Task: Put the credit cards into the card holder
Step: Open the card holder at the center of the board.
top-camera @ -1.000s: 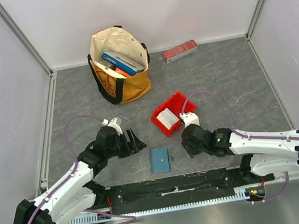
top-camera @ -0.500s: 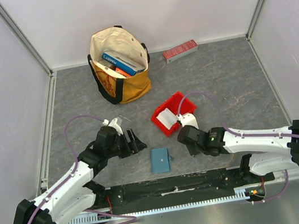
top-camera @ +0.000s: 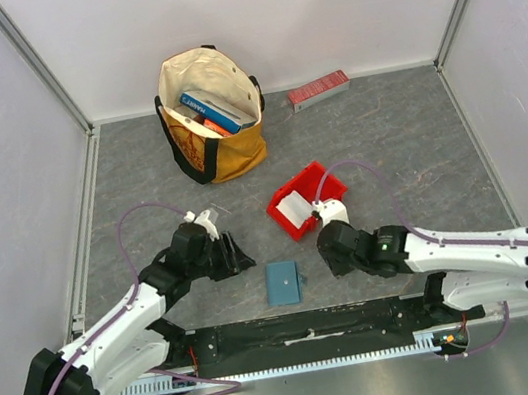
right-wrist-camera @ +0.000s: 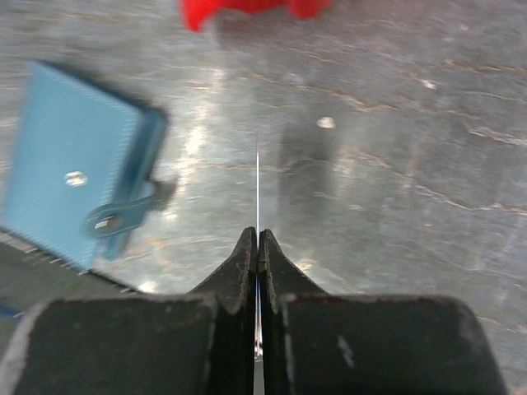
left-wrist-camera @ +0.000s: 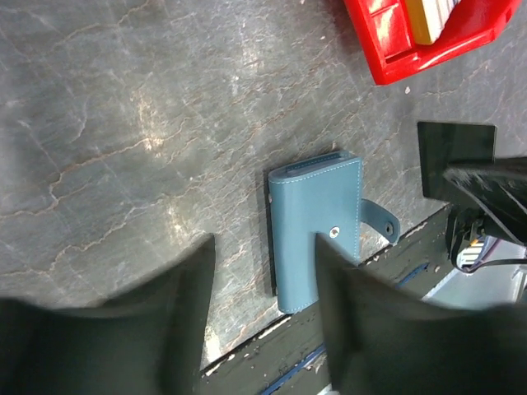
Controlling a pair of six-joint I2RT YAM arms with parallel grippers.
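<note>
Black, matte, wedge-shaped plastic at the tips of the right gripper (right-wrist-camera: 257, 236), both fingers pressed flat together and clamped on a thin credit card (right-wrist-camera: 257, 185). Card seen edge-on only, as a pale hairline rising straight from the pinch, face and colour not to be told. Held off the table, near the right of the card holder (right-wrist-camera: 74, 156): a small, flat, teal-blue folding wallet with fine stitching along its edge, a metal snap stud on the cover and a narrow closure tab sticking out loose at the side. Folded shut, lying flat near the table's near edge, between the two grippers.

Right arm of smooth white shells and black joints, stretched low from its base and reaching left, wrist tipped down toward the surface, purple cable arched above.

Left gripper (left-wrist-camera: 265, 247) about half open and closing, nothing between its blurred dark fingers, poised above the wallet's left side. Left arm low too, elbow bent, reaching right.

Grey, stone-veined table (top-camera: 405, 133), slightly glossy. Glossy red plastic bin (top-camera: 328, 185) beyond the wallet, with other credit cards (top-camera: 296, 210) inside, white on top. Farther back, cream-and-mustard canvas tote bag (top-camera: 213, 115) holding books, and a long red box (top-camera: 318, 90) by the rear wall.
</note>
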